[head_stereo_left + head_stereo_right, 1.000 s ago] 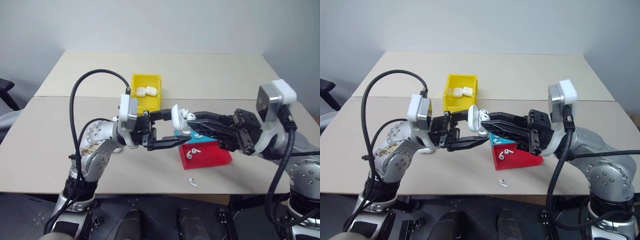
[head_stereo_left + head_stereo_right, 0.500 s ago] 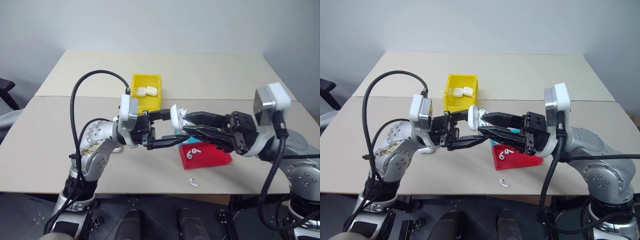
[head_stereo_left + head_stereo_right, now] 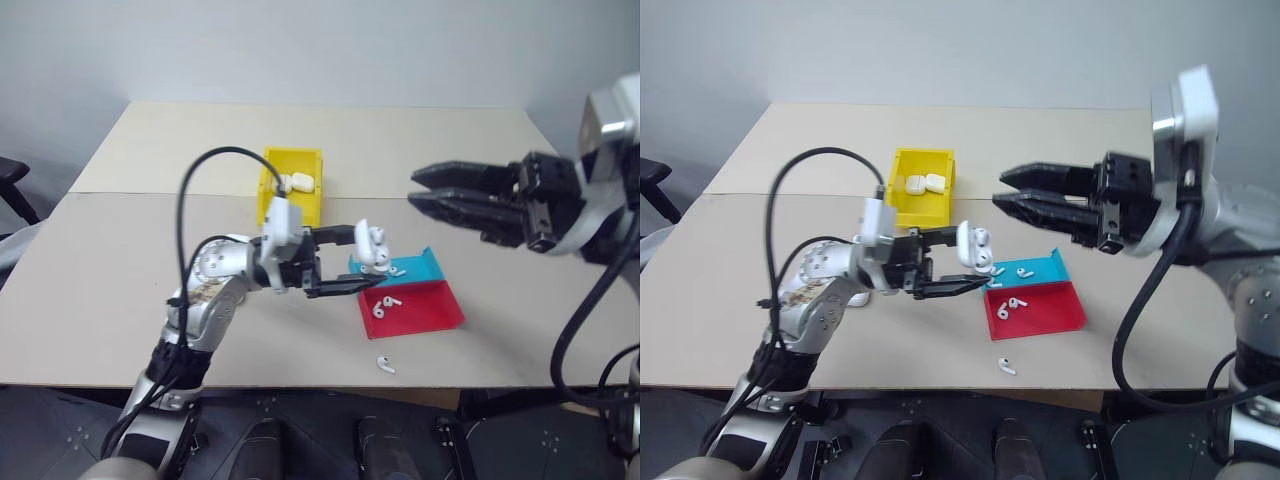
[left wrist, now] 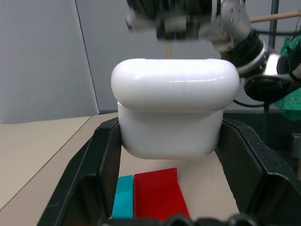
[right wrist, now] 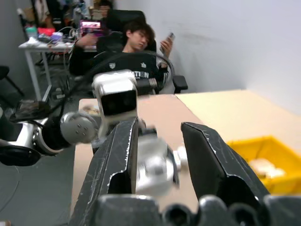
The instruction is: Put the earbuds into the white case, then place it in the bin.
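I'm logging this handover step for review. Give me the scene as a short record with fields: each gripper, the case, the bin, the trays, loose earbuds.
left gripper: shut on the white case, held above the table
right gripper: raised, apart from the case, holding nothing
case: lid open, two earbuds showing inside
yellow bin: holds two white cases
red tray: two earbuds
blue tray: two earbuds
loose earbud: on the table, by its near edge

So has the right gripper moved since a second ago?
Yes. The right gripper has pulled back from the white case held in the left gripper, and risen: it was at the case, now above and to the right of it.
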